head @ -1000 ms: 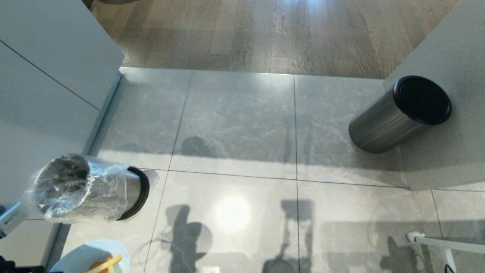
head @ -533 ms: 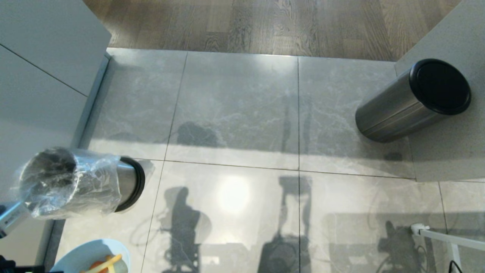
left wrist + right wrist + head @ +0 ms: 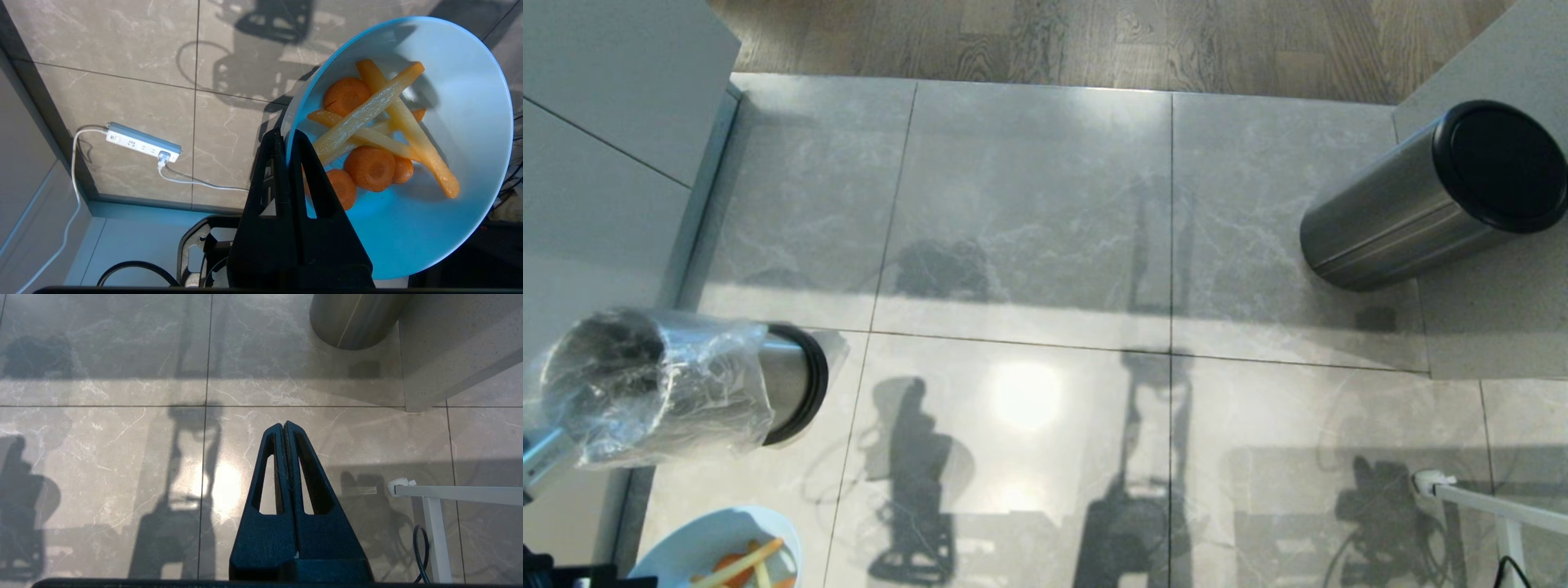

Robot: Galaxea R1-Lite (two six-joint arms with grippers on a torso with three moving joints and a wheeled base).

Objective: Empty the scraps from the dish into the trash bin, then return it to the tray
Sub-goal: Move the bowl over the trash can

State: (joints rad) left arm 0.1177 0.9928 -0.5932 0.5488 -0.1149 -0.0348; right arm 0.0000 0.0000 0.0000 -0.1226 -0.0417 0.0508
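Pale blue fills the lower left corner of my head view: the dish (image 3: 707, 543), cut off by the frame edge so only part of its rim and a little of the food show. From my left wrist the dish (image 3: 461, 134) is whole, tilted, with my left gripper (image 3: 288, 141) pinched tight on its near rim, one finger inside the bowl and one outside. The scraps (image 3: 376, 134) lie against the low side: 4 or 5 carrot rounds, I cannot tell exactly because they overlap, and about 4 pale yellow sticks crossed over them.

No writing reads anywhere; the power strip (image 3: 141, 143) on the floor below the dish has small marks too fine to make out.

The trash bin (image 3: 678, 388) stands ahead of the dish at the left edge of my head view, beside a grey cabinet (image 3: 596, 155), and its crinkled clear liner blurs the rim and hides the inside. A second steel bin with a black lid (image 3: 1429, 200) stands well apart at the far right, against a grey wall.

My right gripper (image 3: 284, 430) hangs with its fingers pressed together, holding nothing, over bare grey floor tiles (image 3: 102, 457). A white frame leg (image 3: 433, 506) sits near it at the right. Between the 2 bins the tiled floor lies open, ending in wood boards at the far side
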